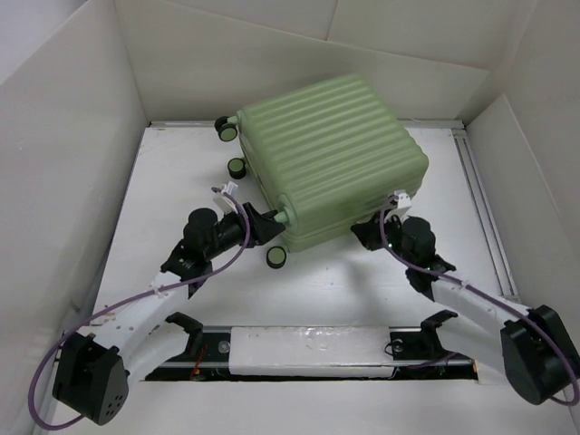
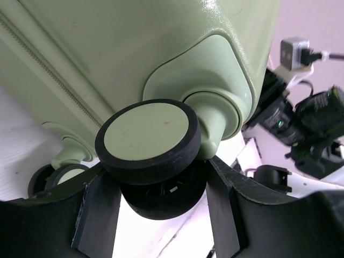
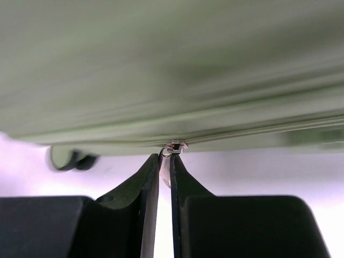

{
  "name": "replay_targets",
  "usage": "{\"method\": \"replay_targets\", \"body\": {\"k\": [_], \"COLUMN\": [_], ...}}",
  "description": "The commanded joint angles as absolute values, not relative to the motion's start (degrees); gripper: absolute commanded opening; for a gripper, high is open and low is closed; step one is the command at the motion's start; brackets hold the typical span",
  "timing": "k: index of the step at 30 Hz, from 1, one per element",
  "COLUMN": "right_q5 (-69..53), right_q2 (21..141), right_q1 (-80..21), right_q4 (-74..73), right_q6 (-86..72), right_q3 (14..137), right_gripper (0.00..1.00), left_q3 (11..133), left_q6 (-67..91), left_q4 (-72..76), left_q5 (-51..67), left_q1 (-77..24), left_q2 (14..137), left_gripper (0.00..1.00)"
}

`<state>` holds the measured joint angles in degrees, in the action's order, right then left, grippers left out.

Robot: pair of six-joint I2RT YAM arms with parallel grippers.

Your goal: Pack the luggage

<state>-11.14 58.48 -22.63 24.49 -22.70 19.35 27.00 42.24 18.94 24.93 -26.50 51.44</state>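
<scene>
The left claw [image 2: 158, 185] grips a black-rimmed green caster wheel [image 2: 148, 134] of the pale green ribbed hard-shell suitcase [image 1: 331, 159], lying closed just ahead on the white surface [image 1: 362, 290]. The right claw [image 3: 166, 157] pinches its small metal zipper pull [image 3: 173, 146].

White table [image 1: 317, 290], pale surrounding walls [image 1: 72, 136]

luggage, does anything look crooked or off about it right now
The luggage lies closed but skewed, its sides at an angle to the table edges. The left gripper grips a caster wheel and the right gripper pinches the zipper pull. No damage or spill shows.
</scene>
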Motion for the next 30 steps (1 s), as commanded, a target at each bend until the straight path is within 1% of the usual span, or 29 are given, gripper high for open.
{"method": "replay_targets", "body": {"k": [1,2,4,5,8,9,12,14,18,20,21,22,23,24,25,26,27,28,29,30], "right_q5": [-11.7,-9.8,-3.3,-1.3,6.2,8.2,15.5,17.4,20.3,22.6,23.2,24.1,25.1,27.4,28.5,30.0,33.5,35.1,36.5,37.9], "right_q2": [58.6,59.4,63.5,65.4,74.1,76.4,85.9,92.2,96.3,96.3,94.3,93.0,91.5,87.6,85.3,83.0,80.7,76.2,74.3,72.4], "right_q1": [-32.8,-39.0,-45.2,-51.1,-59.3,-63.7,-69.4,-71.0,-71.9,-71.9,-72.4,-72.4,-72.9,-73.8,-74.4,-76.1,-77.0,-77.9,-78.6,-79.9], "right_q4": [31.3,32.2,34.6,35.3,38.8,39.7,44.4,49.9,58.9,60.8,61.4,61.4,60.9,56.9,53.3,48.9,43.7,33.7,29.5,25.8], "right_q6": [-30.6,-31.5,-33.0,-34.4,-36.6,-37.2,-39.2,-39.8,-42.9,-44.4,-45.1,-45.1,-45.1,-45.1,-45.1,-45.6,-46.3,-46.3,-46.9,-46.9], "right_q3": [17.6,17.6,19.9,21.2,27.3,29.1,36.4,38.3,37.9,35.0,33.9,32.8,31.7,30.2,30.1,30.1,30.1,30.1,30.8,30.8], "right_gripper": [0.0,0.0,0.0,0.0,0.0,0.0,0.0,0.0,0.0,0.0,0.0,0.04,0.1,0.26,0.32,0.37,0.42,0.46,0.46,0.48], "left_q3": [27.7,28.2,28.2,28.2,28.8,28.8,31.3,32.2,32.7,32.7,31.8,31.3,31.3,30.8,30.8,31.7,33.8,35.4,37.0,38.5], "left_q6": [45.2,46.0,46.7,47.5,47.5,47.5,46.9,46.9,47.1,47.6,49.6,50.4,51.0,51.6,51.6,51.1,50.4,49.2,47.0,46.0], "left_q4": [31.1,32.5,33.0,33.6,33.6,32.8,30.9,29.1,25.4,24.8,24.8,25.7,27.1,27.1,27.1,27.1,24.5,22.0,19.6,15.9], "left_q5": [27.1,27.8,28.3,29.0,27.8,26.6,25.5,24.0,22.1,22.1,22.1,22.6,22.6,22.6,22.6,22.6,21.9,20.4,17.1,15.4], "left_q1": [-27.1,-27.1,-27.1,-27.1,-29.7,-30.6,-33.5,-35.8,-37.0,-37.0,-37.5,-37.5,-38.1,-38.7,-38.7,-38.7,-38.7,-38.7,-38.7,-38.7], "left_q2": [52.4,53.0,53.0,53.0,53.0,53.0,53.0,51.6,48.4,46.9,45.7,45.2,45.2,44.7,44.6,44.6,44.6,44.6,44.6,44.6], "left_gripper": [0.0,0.0,0.0,0.0,0.0,0.0,0.0,0.0,0.0,0.0,0.0,0.0,0.0,0.0,0.0,0.07,0.17,0.3,0.44,0.71]}}
